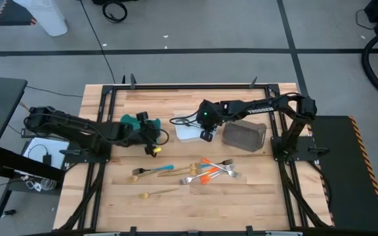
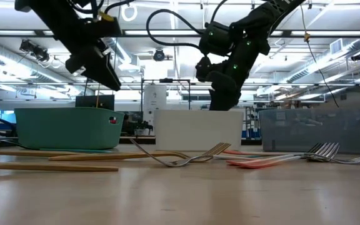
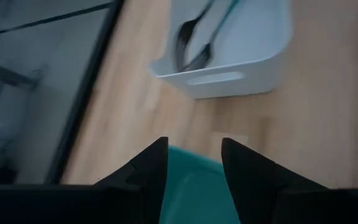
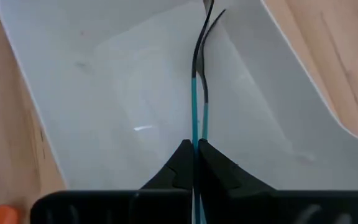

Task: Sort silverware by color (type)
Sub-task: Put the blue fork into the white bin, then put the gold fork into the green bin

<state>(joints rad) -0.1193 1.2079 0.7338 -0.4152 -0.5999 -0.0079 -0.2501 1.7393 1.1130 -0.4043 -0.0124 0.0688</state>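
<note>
My right gripper (image 4: pixel 195 144) hangs over the white bin (image 1: pixel 188 133), fingers pointing down into it, shut on a blue-handled utensil (image 4: pixel 194 99). A second blue-handled piece (image 4: pixel 206 115) runs close beside it inside the bin; whether it is held too, I cannot tell. My left gripper (image 3: pixel 193 146) is open and empty above the teal bin's (image 3: pixel 191 186) edge, at the table's left middle (image 1: pixel 152 136). Loose silverware lies flat toward the near edge: gold forks (image 1: pixel 155 193), a blue-handled piece (image 1: pixel 163 169), orange-handled ones (image 1: pixel 209 172) and silver forks (image 1: pixel 227 168). My right gripper pinches the blue handle (image 4: pixel 194 134) of the utensil between its two fingers, coming from above and pointing down, the fingers lying along the handle. The utensil hangs below the fingers with its dark head end (image 4: pixel 201 43) down inside the white bin.
A grey-brown bin (image 1: pixel 245 136) stands right of the white bin, the teal bin (image 1: pixel 132 121) left of it. A black frame (image 1: pixel 189 86) borders the table. Bare wood lies between the bins and the silverware, and along the near edge.
</note>
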